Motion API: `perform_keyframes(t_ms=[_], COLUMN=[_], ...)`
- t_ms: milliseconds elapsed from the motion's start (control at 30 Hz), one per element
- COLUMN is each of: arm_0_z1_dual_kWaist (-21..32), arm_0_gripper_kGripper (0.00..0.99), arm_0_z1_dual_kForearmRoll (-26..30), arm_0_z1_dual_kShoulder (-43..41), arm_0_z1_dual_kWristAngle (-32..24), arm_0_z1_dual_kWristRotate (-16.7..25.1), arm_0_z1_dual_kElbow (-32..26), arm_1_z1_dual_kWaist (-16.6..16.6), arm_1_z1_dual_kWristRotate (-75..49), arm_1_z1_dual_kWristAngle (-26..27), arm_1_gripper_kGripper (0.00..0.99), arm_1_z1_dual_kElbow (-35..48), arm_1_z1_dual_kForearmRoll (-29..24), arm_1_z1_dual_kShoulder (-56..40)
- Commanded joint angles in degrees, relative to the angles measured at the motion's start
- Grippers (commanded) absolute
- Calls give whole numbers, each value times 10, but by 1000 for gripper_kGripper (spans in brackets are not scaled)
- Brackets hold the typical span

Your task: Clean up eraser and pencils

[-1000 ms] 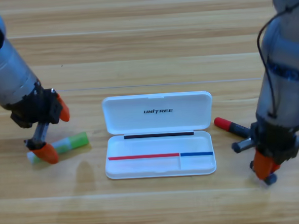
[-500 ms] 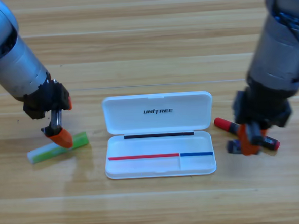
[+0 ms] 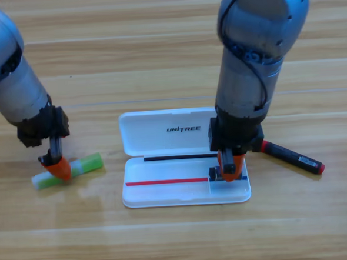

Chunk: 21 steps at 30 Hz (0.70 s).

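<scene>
Reaching over the open white case (image 3: pixel 182 129), the right end effector (image 3: pixel 229 169) hangs above the tray's small right compartment, orange jaws pinched on the dark eraser (image 3: pixel 216 173) just over that pocket. Left end effector (image 3: pixel 59 167) sits down on the pale green pencil (image 3: pixel 84 166), jaws closed across its barrel; pencil lies flat on the wooden surface (image 3: pixel 157 60). Black pencil with red ends (image 3: pixel 290 156) lies right of the case, untouched.

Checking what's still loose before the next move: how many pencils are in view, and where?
2. The pale green pencil lies left of the white case, under the left gripper. The black pencil with red ends lies right of the case, on the table.
</scene>
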Motion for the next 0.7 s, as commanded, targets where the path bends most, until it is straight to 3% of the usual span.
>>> perform_keyframes(t_ms=[33, 700], arm_0_z1_dual_kWaist=[10, 6], arm_0_gripper_kGripper=[904, 847], arm_0_z1_dual_kForearmRoll=[-9, -38], arm_0_z1_dual_kShoulder=[30, 34], arm_0_z1_dual_kWristAngle=[8, 5], arm_0_z1_dual_kWristRotate=[-5, -9], arm_0_z1_dual_kElbow=[17, 49], arm_1_z1_dual_kWaist=[15, 9], arm_1_z1_dual_kWristRotate=[-8, -1], arm_1_z1_dual_kWristAngle=[-25, -24], arm_1_gripper_kGripper=[0, 0], arm_1_z1_dual_kElbow=[-9, -2], arm_1_z1_dual_kForearmRoll=[11, 11], arm_1_z1_dual_kShoulder=[56, 64])
